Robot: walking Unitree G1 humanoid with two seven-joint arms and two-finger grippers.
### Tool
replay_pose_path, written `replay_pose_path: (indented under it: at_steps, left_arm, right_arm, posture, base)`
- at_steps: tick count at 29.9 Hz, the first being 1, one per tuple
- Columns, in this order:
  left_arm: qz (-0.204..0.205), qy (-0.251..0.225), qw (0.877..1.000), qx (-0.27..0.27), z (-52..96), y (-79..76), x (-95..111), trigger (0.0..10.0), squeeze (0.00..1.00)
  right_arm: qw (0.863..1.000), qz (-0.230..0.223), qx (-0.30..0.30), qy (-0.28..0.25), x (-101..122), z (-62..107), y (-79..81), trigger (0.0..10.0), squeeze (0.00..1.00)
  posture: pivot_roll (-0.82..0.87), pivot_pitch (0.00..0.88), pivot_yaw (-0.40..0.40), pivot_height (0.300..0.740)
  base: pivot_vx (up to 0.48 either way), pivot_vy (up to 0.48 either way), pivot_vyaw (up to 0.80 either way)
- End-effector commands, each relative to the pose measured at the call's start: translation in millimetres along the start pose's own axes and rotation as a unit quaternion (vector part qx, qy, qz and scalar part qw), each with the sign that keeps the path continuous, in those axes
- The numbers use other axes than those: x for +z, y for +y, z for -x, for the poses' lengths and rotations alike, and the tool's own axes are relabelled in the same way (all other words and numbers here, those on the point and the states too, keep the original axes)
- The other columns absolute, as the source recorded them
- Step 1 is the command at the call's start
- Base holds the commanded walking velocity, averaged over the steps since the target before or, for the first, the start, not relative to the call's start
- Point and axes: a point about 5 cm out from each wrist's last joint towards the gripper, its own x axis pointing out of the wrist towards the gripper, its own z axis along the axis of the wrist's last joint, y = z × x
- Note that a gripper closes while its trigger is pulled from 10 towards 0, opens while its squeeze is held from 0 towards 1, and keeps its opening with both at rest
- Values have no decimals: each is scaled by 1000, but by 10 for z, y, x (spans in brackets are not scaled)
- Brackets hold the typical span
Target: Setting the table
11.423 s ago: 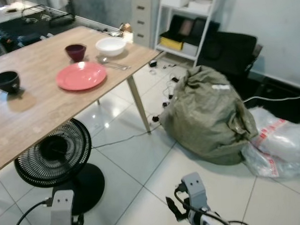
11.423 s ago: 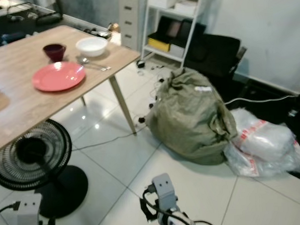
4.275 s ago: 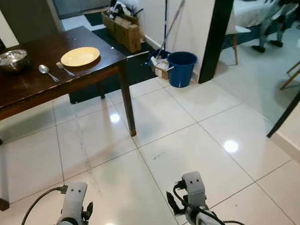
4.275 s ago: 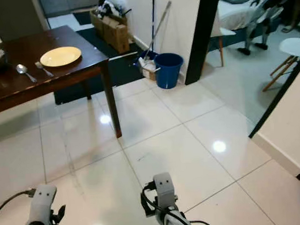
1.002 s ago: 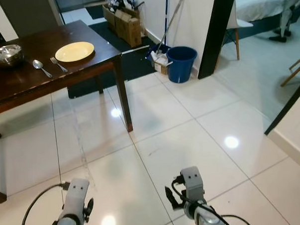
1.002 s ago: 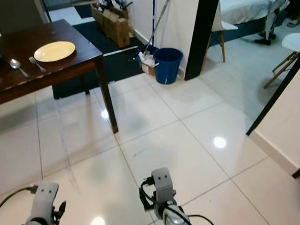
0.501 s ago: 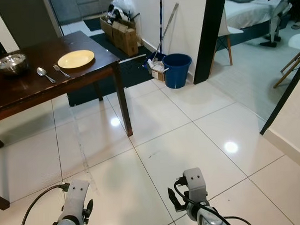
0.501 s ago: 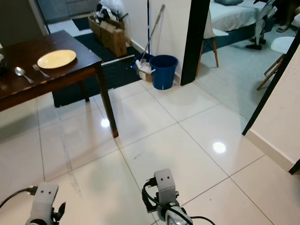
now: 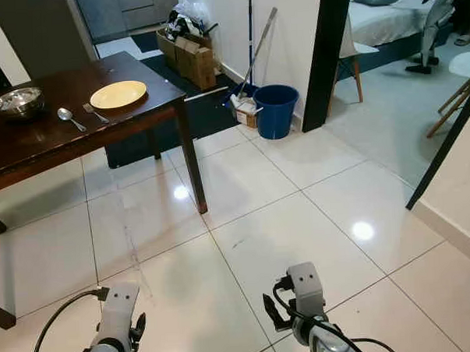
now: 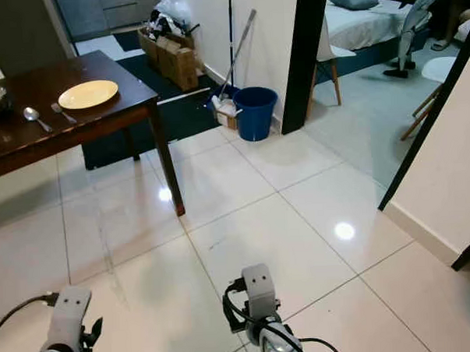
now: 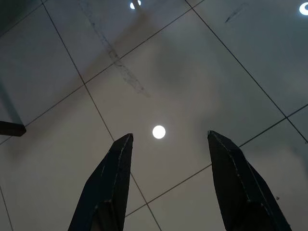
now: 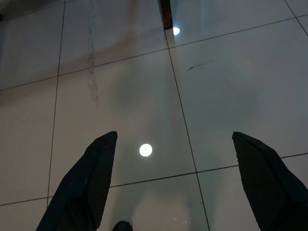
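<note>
A dark wooden surface point(image 9: 77, 136) is seen at the far left of the room, and it is used here as the landmark. On it a yellow plate point(image 9: 118, 94) is set near the corner closest to the doorway. Just beside the plate, on the side away from that corner, a fork point(image 9: 95, 112) is laid, and next to the fork a spoon point(image 9: 68, 116) is laid. Farther along the surface a metal bowl point(image 9: 16, 100) is placed, well apart from the plate. Past the surface's corner, a blue bucket point(image 9: 276, 109) is stood on the floor by the white wall, with a mop point(image 9: 254, 41) and a broom leaned on the wall behind it. Cardboard boxes point(image 9: 189, 52) are seen behind the surface, on a dark rug. A shiny white tiled floor point(image 9: 299, 212) is spread between the surface and the robot. Both arms are held low over this floor, well apart from the surface. The left pincer point(image 11: 169, 139) is pointed down at the tiles with its fingers point(image 11: 109, 183) spread apart, and nothing is held. The right pincer point(image 12: 175, 139) is pointed down at the tiles too, with its fingers point(image 12: 89, 183) spread wide apart, and nothing is held.
</note>
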Motion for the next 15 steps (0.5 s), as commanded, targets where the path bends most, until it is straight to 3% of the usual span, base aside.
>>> replay_pose_path:
  at_steps: [1, 11, 12, 15]
  left_arm:
    - [6, 17, 1000, 6, 24, 32, -87, 10000, 239]
    - [8, 16, 1000, 7, 22, 32, -89, 10000, 224]
    - [16, 6, 1000, 10, 19, 68, -49, 10000, 125]
    - [27, -4, 1000, 14, 15, 105, -7, 10000, 125]
  right_arm:
    - [1000, -1, 5, 9, -57, 15, 37, 10000, 0]
    - [1000, 1, 6, 9, -56, 17, 32, 10000, 0]
    - [1000, 5, 6, 4, -43, 18, 25, 10000, 0]
    - [1000, 9, 7, -1, -25, 18, 20, 10000, 0]
  posture:
    - [36, 2, 128, 740]
    - [36, 0, 126, 740]
    - [33, 0, 122, 740]
    - [33, 0, 122, 740]
  base:
    - [0, 0, 0]
    - [0, 0, 0]
    - [0, 0, 0]
    - [0, 0, 0]
